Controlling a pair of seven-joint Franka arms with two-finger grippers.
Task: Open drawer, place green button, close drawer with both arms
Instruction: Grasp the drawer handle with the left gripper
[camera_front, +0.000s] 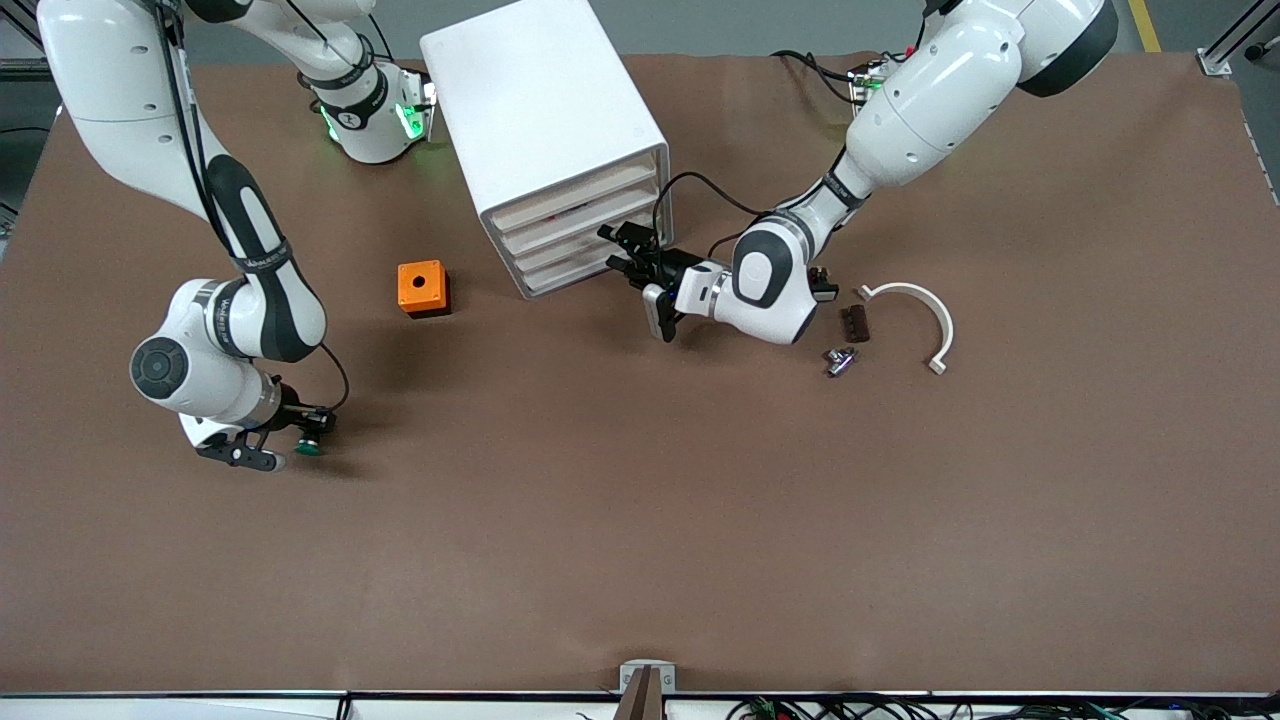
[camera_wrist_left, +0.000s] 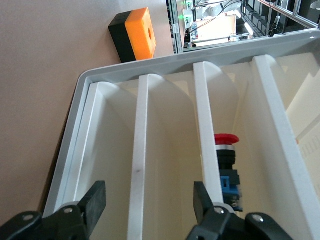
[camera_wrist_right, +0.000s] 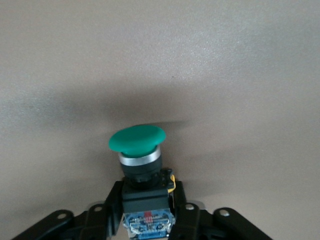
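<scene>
Right end effector (camera_wrist_right: 148, 220) grips button (camera_wrist_right: 138, 150), base cropped; left end effector (camera_wrist_left: 150, 200) spread at drawer (camera_wrist_left: 137, 165).

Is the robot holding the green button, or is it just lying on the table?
Holding it. The right end effector is shut on the green button, its fingers clamping the black body.

Orange cube (camera_front: 422, 288) with hole in top, black base: seen at centre-left of front frame, again at upper left of left wrist frame (camera_wrist_left: 134, 34). White curved clip (camera_front: 922, 316) noted at right of centre. Small dark brown block (camera_front: 854, 323) just beside it. Small metallic part (camera_front: 838, 360) lower, near block. Red-capped button (camera_wrist_left: 227, 162) with blue base seen at lower right of left wrist frame. Brown table (camera_front: 640, 540) fills frame.
</scene>
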